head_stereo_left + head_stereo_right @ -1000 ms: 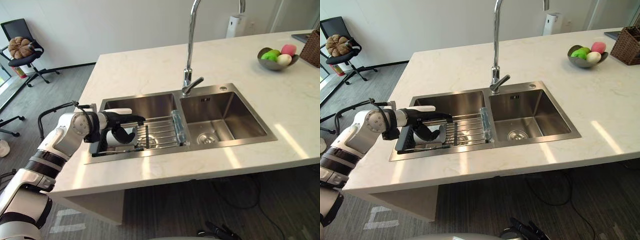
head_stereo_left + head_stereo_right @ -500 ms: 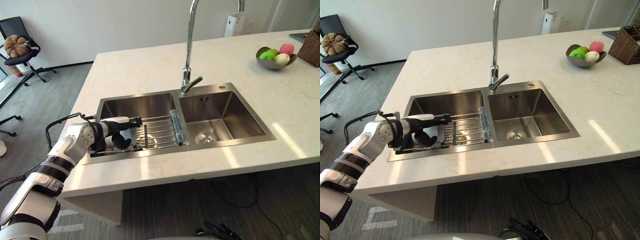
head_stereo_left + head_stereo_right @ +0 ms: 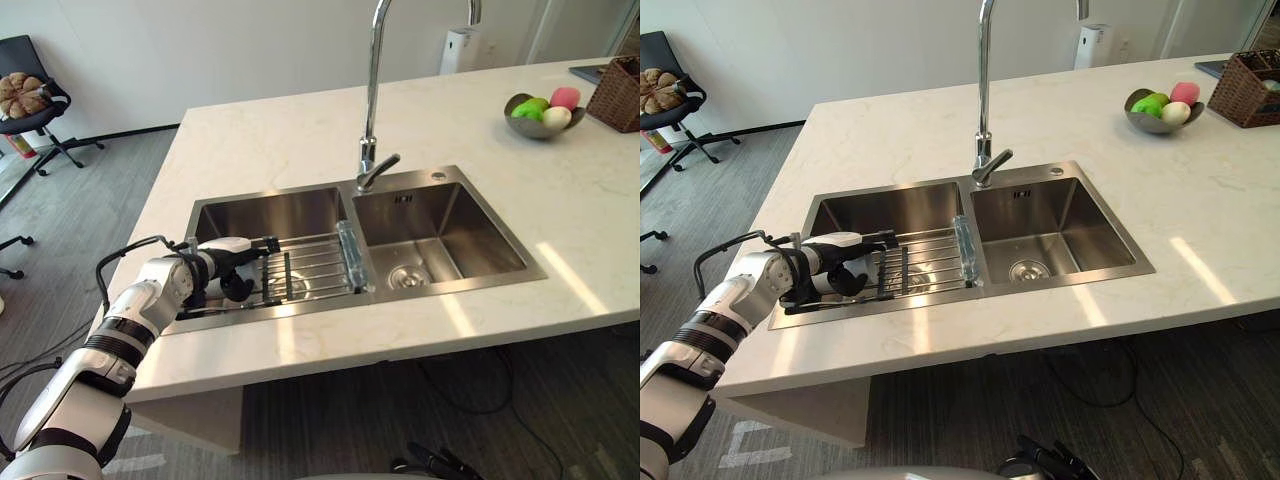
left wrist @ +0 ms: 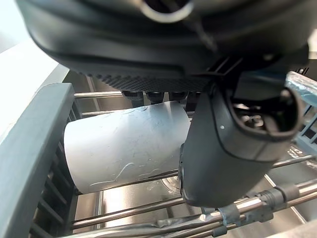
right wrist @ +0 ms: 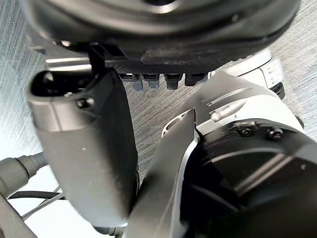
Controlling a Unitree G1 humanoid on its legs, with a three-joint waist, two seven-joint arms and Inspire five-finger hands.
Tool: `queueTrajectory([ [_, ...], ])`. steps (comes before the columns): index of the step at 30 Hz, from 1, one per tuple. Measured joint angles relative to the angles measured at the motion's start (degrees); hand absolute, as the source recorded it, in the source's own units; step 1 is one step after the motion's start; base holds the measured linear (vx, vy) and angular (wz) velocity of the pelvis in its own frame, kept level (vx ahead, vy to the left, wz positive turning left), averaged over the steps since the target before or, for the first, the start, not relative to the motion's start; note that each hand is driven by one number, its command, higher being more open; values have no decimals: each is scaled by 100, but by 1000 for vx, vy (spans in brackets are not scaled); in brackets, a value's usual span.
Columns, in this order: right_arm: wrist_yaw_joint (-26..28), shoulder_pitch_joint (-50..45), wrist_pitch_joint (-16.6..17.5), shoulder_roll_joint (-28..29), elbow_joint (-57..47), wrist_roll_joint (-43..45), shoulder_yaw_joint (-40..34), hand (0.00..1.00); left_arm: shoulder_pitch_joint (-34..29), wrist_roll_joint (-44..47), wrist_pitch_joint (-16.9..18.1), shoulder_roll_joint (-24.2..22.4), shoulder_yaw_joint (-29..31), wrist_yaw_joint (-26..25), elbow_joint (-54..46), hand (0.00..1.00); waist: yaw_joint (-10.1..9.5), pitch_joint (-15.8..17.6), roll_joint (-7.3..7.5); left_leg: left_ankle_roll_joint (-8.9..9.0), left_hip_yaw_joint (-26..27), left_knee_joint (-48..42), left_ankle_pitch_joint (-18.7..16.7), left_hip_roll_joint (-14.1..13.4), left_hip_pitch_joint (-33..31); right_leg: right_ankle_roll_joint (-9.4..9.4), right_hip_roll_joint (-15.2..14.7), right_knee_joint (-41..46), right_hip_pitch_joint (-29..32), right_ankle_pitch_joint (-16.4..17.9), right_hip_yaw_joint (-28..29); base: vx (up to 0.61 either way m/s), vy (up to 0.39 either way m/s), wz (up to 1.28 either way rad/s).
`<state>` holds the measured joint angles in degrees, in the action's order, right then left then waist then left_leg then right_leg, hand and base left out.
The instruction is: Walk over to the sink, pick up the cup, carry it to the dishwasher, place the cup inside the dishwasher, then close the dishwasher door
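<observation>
Dark left hand [image 3: 238, 281] sits in the sink's [image 3: 280, 212] left basin. I see it open over the white cup [image 4: 124, 144], which lies on its side on the wire rack [image 3: 320, 262] across that basin. Behind the sink's divider stands the tall tap [image 3: 371, 90]. Pale counter [image 3: 300, 140] surrounds the sink, with a fruit bowl [image 3: 538, 112] well off to its right. My right hand [image 5: 89, 148] shows in its wrist view; it's open.
</observation>
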<state>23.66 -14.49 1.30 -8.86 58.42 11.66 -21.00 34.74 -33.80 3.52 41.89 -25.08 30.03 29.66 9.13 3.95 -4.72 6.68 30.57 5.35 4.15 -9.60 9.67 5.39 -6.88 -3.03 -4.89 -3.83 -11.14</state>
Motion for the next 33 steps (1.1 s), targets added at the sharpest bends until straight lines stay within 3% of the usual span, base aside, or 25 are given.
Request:
queueTrajectory([
  [14,182,5,-280,2,-171,-4,11,100,261,303,-400,-50,653,942,745,100,186,3,1,11,188,0,-48,-3,96,-21,24,-36,5,-19,171,-1,-14,-7],
  [33,201,-47,-483,-142,-461,-59,382,100,-93,61,-237,-406,1902,1081,1293,100,195,-16,-24,82,389,1,-103,-73,253,-16,102,-38,-44,-19,331,-7,-18,-4],
])
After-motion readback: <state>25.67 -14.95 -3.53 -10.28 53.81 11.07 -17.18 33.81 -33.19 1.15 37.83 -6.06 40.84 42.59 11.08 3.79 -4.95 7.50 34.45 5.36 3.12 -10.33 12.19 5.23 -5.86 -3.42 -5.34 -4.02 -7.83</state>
